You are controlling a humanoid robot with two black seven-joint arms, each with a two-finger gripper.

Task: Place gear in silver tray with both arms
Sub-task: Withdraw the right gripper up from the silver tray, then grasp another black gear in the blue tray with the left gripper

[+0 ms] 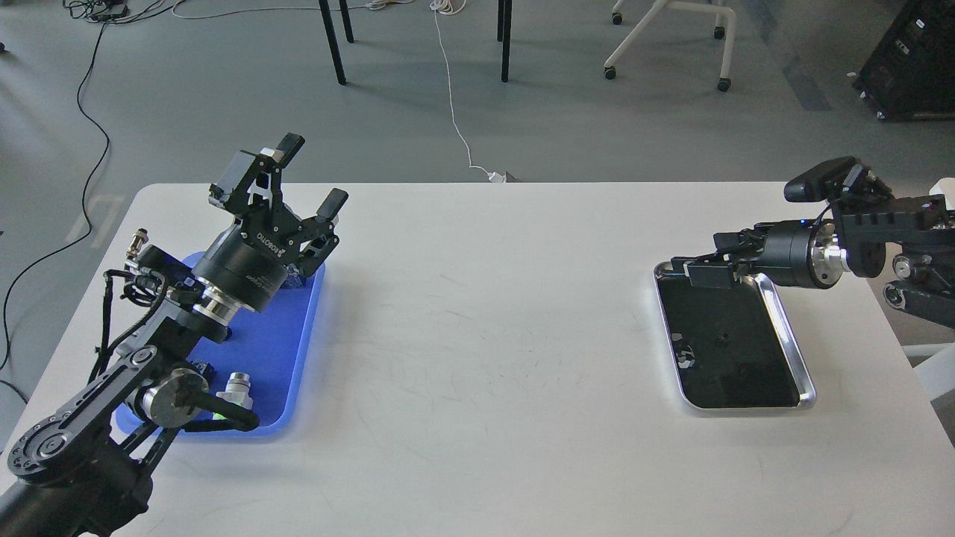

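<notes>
Nearest in the head view, the left arm (112, 388) rises from the lower left corner over a blue plastic tray (287, 350) that lies on the left part of the white table (477, 335). A small silver cylindrical part (239, 388) stands on the near end of that tray, just beside the arm's joint. Whether it is the gear cannot be told.

Further along, on the right part of the table, lies the silver tray (791, 335): a shiny rectangular metal tray with rounded corners, a bright raised rim and a dark, mirror-like bottom. A few small dark marks show on that bottom; they are too small to tell apart from reflections. The tray sits slightly askew to the table edge, well apart from the blue tray.

The left gripper (310, 179) points up and away over the far end of the blue tray, its two fingers spread wide with nothing between them.

The right arm (895, 253) comes in from the right edge, lying nearly level. The right gripper (701, 268) hangs over the far left corner of the silver tray. Its fingers are dark and seen edge-on, so I cannot tell whether they are parted or closed, or whether they grip anything.

Beyond the table lie a grey floor, cables (451, 97) and chair legs (336, 45).
</notes>
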